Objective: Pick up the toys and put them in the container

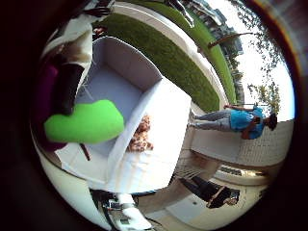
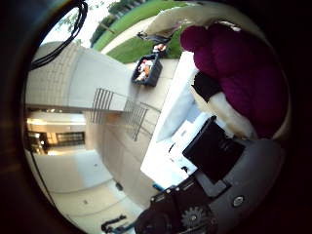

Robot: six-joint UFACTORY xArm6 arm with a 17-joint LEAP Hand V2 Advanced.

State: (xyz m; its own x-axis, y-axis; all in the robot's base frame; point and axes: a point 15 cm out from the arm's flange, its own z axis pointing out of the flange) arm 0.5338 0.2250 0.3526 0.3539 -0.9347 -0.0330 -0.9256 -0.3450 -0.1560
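A soft toy, purple (image 2: 239, 73) with a bright green part (image 1: 86, 122), fills much of both palm views. My right hand (image 2: 214, 151) is shut on it, with white and black fingers (image 1: 72, 62) curled against the purple plush. The toy hangs over a white open container (image 1: 127, 60) that stands on a white table (image 1: 163, 144). The part of the container's floor that shows is bare. A brown spotted toy (image 1: 141, 135) lies on the table just outside the container's wall.
A black crate (image 2: 147, 69) holding coloured things stands on the pavement beyond the table. Metal railings (image 2: 122, 114) and a pale brick wall (image 2: 73, 73) lie further off. Grass strips (image 1: 168, 57) run past the table.
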